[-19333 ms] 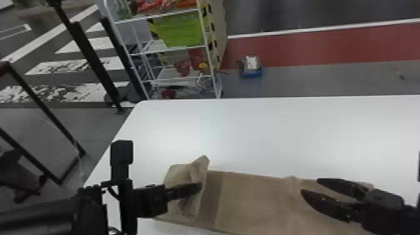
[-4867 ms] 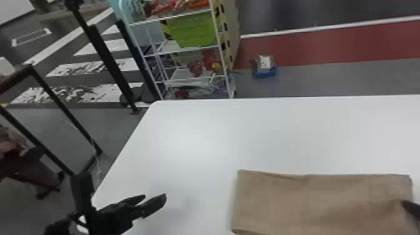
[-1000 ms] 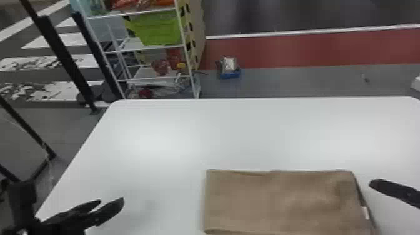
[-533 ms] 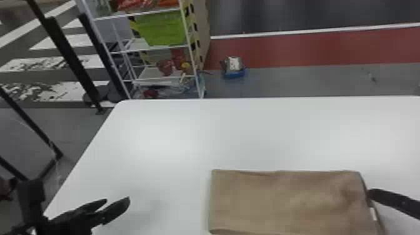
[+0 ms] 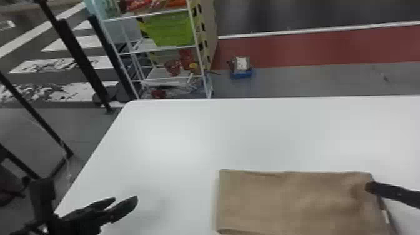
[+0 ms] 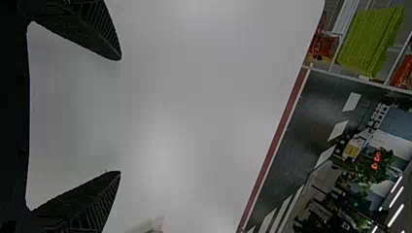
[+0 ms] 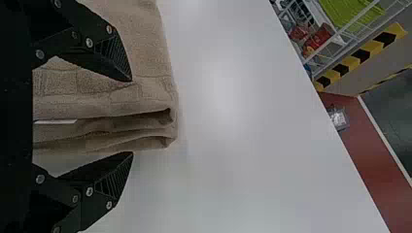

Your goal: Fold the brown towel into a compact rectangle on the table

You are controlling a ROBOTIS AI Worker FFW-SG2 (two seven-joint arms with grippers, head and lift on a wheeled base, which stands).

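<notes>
- White table (image 5: pixel 175 134) in the head view, with a wire rack (image 5: pixel 162 49) on the floor beyond the towel (image 5: pixel 293 200) and to its left. The towel lies flat, folded into a rectangle. To its left and well apart, the left gripper (image 5: pixel 125 199) has its fingers parted, holding nothing. The robot's right finger (image 5: pixel 400 195) was off beside the towel a moment ago; now it reaches over the right end. That likely means the next fold, or a tidying pinch, is being lined up there.
- Left wrist view: parted fingers over bare tabletop, away from the towel; that arm seems to be waiting.
- Right wrist view: the right gripper (image 7: pixel 131 116) is partly open, with the towel's stacked layers between its fingers, not pinched. Whether either finger touches cloth, I cannot tell.
</notes>
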